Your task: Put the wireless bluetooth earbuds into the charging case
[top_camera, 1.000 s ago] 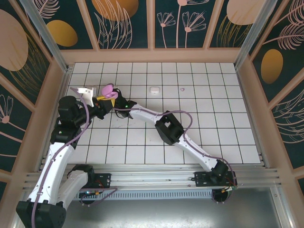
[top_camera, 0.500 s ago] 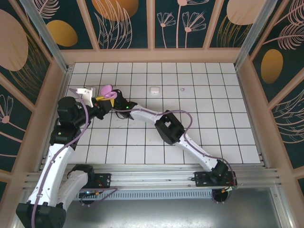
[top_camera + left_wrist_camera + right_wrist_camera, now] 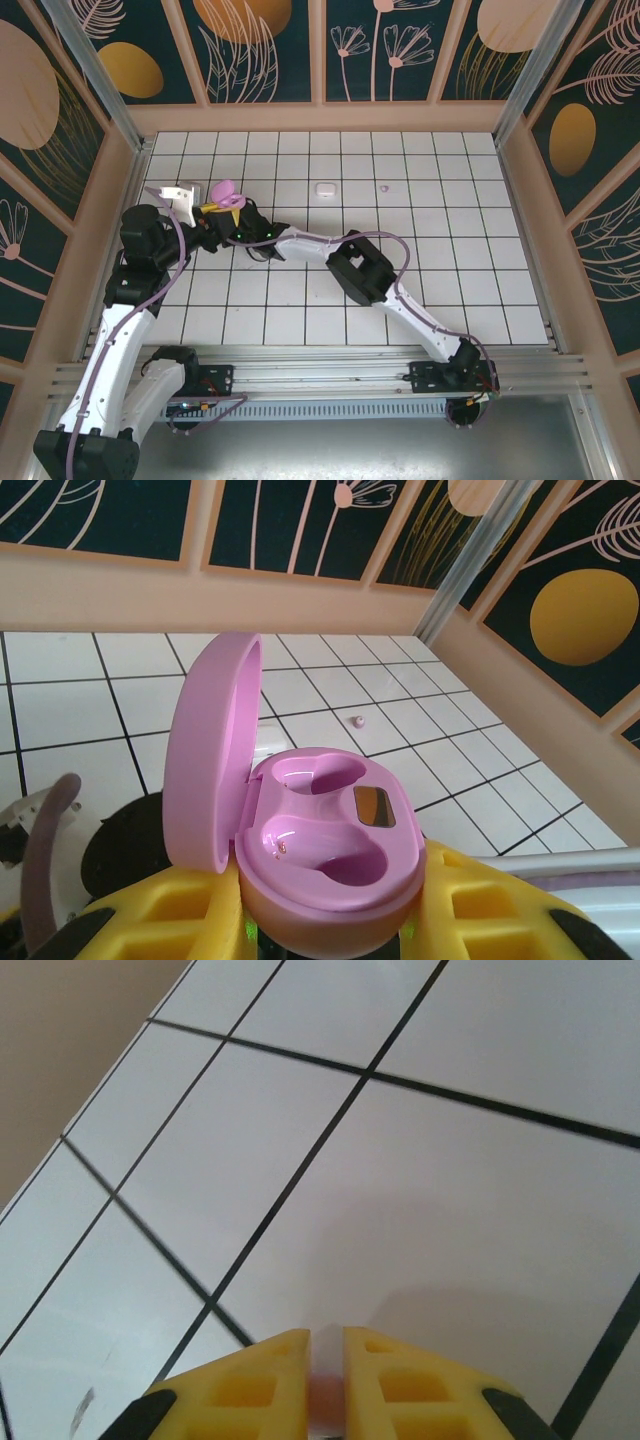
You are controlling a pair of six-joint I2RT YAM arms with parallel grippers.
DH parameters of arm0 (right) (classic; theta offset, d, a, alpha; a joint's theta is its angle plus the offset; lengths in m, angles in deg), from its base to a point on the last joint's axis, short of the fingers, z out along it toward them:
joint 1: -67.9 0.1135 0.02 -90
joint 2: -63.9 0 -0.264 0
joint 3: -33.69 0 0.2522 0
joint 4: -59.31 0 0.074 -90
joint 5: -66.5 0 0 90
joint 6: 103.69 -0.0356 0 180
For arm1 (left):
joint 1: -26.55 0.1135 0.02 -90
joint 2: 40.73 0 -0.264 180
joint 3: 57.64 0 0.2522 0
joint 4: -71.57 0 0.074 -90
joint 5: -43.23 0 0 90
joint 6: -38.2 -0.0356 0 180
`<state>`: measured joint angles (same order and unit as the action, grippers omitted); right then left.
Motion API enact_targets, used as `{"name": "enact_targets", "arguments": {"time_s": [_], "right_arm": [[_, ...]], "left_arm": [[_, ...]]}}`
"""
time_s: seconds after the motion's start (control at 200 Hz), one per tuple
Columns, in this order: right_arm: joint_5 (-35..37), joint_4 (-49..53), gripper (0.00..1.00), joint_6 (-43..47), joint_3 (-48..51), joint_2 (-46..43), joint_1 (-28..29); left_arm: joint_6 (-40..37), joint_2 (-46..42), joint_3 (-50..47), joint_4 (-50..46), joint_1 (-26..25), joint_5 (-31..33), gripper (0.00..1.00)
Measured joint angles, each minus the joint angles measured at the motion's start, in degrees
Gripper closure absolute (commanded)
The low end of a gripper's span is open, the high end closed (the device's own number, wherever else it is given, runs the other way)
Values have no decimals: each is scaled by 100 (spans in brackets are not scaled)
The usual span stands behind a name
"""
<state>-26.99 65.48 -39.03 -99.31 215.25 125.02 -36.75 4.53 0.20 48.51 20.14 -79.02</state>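
Charging case [image 3: 322, 852], a glossy pink plastic clamshell with its rounded lid stood open and both moulded wells empty, is held up off the white tiled surface [image 3: 440, 250] near its far left corner. The left gripper [image 3: 325, 920] has it by the base, its yellow jaws closed against either side. Just beside it, close over the tiles, the right gripper [image 3: 325, 1342] has its jaws drawn nearly together. A small pale pinkish piece [image 3: 322, 1396] is pinched in the slit between them. I take it for one of the earbuds, though too little shows to be sure.

The likeliest failure is that piece. It is tiny and deep in the slit, so it may pivot or squirt out on the way to the case. If it arrives turned wrong, it would perch on the rim of a well instead of seating.

The case is smooth and rounded, so a downward push could rock it in the left jaws or tip it out. The upright lid stands close to the wells, and a nudge from a yellow finger could swing it shut. The two arms are crowded together here, so they could knock each other.

In the far half of the surface lie a small white rounded object [image 3: 323, 187] and a tiny pink speck [image 3: 383, 187], well apart from the case. If either is the second earbud, it calls for a long reach.
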Motion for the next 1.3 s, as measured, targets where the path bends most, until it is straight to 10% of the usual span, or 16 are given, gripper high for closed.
{"name": "enact_targets", "arguments": {"time_s": [0.686,1.301], "right_arm": [[-107,-625,80,177,4282,-2704,-66],[476,363,61,-3115,4472,-3410,144]], "left_arm": [[-129,-39,-2,-168,0,131,78],[-129,-122,-380,-162,0,149,78]]}}
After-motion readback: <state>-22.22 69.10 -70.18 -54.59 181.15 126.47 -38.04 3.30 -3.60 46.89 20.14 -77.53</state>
